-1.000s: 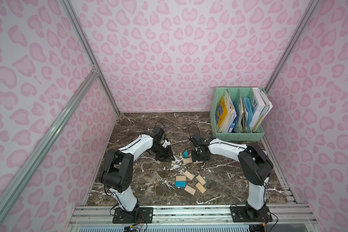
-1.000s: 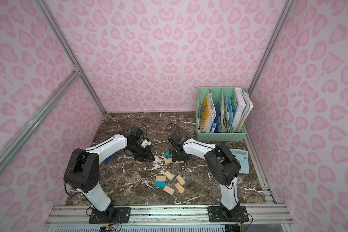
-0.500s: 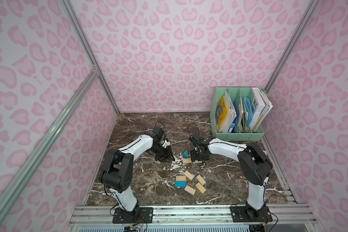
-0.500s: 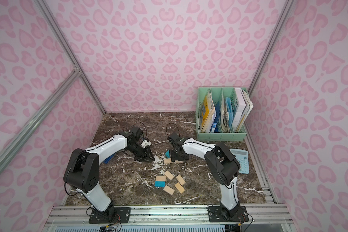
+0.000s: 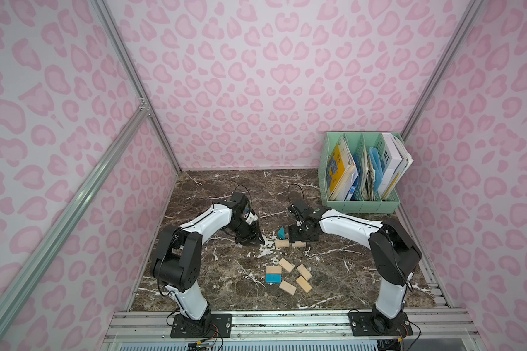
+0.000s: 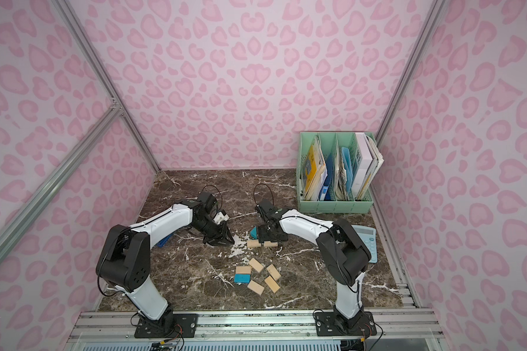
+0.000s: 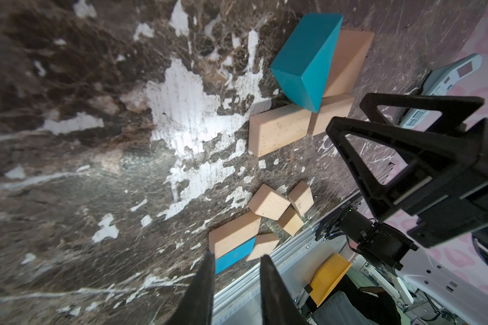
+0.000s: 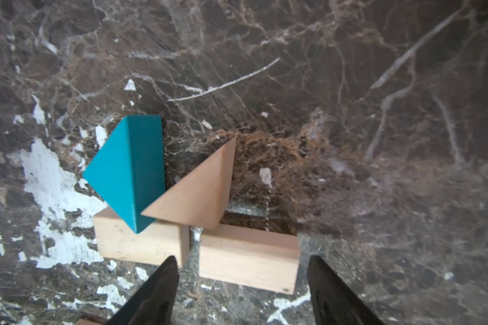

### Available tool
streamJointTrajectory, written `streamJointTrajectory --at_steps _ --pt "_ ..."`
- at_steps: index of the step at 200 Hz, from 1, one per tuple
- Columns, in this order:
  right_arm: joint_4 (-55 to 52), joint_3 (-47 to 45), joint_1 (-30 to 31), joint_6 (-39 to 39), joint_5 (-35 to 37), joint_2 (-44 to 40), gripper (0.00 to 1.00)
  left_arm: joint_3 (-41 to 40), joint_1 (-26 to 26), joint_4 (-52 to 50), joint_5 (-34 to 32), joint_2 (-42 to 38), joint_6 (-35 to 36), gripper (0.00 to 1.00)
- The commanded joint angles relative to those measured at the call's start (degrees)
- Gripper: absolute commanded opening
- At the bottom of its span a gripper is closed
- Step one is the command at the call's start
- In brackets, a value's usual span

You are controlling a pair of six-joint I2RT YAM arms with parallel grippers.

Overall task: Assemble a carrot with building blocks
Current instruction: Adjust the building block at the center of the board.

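Two tan rectangles point(image 8: 135, 242) point(image 8: 248, 259) lie end to end with a narrow gap between them. Against their far side sit a blue triangle point(image 8: 130, 168) and a tan triangle point(image 8: 197, 191); this group is the carrot point(image 5: 286, 241) in both top views. My right gripper point(image 8: 243, 259) is open and straddles the right-hand tan rectangle, with a gap at each finger. My left gripper point(image 7: 237, 254) hovers a little to the left point(image 5: 251, 240), jaws slightly apart with nothing between them. Loose building blocks point(image 5: 289, 275), several tan and one blue rectangle point(image 6: 242, 278), lie nearer the front.
A green file organizer point(image 6: 335, 203) with papers stands at the back right. A light-blue calculator point(image 6: 366, 240) lies by the right arm's elbow. A blue flat object point(image 6: 165, 241) shows under the left arm. Pink walls close three sides; a metal rail point(image 5: 286, 319) runs along the front.
My right gripper's jaws have spread wider around the tan rectangle. The arms and blocks have barely shifted.
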Motion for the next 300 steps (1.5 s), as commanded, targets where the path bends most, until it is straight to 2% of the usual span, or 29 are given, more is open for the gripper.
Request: streamJointTrajectory --at_steps 1,31,94,174,199,247,275,300 --pt "2.3 -2.69 -1.37 1.29 -3.92 -1.33 0.72 -0.12 0.07 -0.29 0.51 -0.29 0.59 0.29" --pt "7.71 -7.52 -3.42 2.48 -10.04 -3.3 0.72 -0.14 0.06 -0.51 0.49 -0.36 0.65 0.29" --pt "14.99 -11.47 -4.09 3.45 -16.98 -4.48 0.7 -0.6 0.06 -0.55 0.51 -0.54 0.91 0.29" --pt "14.49 -10.71 -4.17 2.68 -17.22 -4.0 0.69 -0.59 0.03 -0.72 0.51 -0.79 0.87 0.29" --pt "11.65 -10.33 -4.22 1.83 -14.42 -5.36 0.68 -0.6 0.04 -0.73 0.25 -0.9 0.82 0.28" --pt "5.68 -4.34 -5.14 -1.44 -10.33 -8.22 0.65 -0.28 0.07 -0.24 0.5 -0.54 0.45 0.28" --pt "8.78 0.76 -5.8 -2.1 -15.95 -4.79 0.6 0.19 0.06 -0.2 0.84 0.07 0.43 0.28" --pt "10.59 5.35 -6.02 -1.36 -20.01 1.77 0.59 0.04 0.07 -0.11 0.97 -0.12 0.43 0.28"
